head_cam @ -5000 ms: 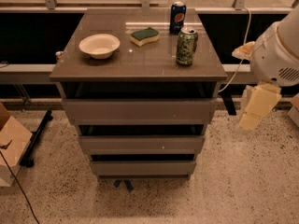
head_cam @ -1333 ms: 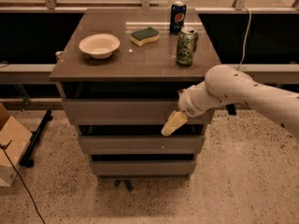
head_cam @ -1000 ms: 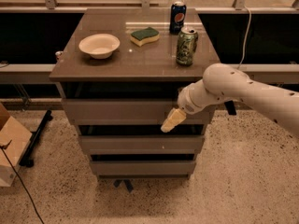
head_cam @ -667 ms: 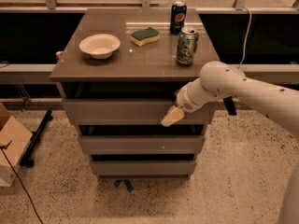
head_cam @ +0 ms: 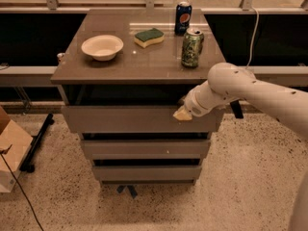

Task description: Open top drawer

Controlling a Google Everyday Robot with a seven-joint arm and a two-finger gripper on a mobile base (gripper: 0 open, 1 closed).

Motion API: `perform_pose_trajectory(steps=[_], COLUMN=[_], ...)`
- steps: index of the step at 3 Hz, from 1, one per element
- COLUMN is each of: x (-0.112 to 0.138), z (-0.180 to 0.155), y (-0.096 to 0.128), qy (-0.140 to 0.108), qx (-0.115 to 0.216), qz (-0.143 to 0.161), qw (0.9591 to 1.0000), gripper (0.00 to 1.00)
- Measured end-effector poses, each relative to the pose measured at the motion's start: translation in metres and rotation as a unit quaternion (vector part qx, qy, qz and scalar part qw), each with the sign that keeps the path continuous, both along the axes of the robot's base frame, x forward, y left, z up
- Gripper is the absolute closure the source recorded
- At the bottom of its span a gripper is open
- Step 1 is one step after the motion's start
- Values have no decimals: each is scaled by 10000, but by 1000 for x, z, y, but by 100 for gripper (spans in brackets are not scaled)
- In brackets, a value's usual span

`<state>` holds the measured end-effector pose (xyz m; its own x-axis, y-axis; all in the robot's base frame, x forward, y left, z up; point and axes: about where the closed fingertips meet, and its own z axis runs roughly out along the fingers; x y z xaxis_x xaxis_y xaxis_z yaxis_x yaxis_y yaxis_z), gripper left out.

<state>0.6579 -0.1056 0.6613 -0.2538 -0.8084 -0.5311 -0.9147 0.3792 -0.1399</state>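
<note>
Hand (head_cam: 183,113) at top drawer (head_cam: 125,120) right rim, grip unclear; bowl (head_cam: 102,47), sponge (head_cam: 148,37), cans (head_cam: 192,47) on tabletop (head_cam: 139,64); speckled floor (head_cam: 240,177).

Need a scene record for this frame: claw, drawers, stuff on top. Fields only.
claw: at the upper edge of the top drawer, near its right end
top drawer: some of its inside shows
lower drawers: two fronts below it
cabinet top: white bowl left, green sponge middle, Pepsi can back right, green can right
floor: cardboard box far left
</note>
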Motion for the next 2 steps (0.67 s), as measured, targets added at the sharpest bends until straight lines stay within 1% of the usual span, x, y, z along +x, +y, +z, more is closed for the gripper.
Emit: perform_pose_trajectory(steps=[1,2], x=[0,0], z=[3,4], y=[0,0], qy=[0,0], qx=[0,0], qz=[0,0], qw=[10000,10000], gripper=[95,96])
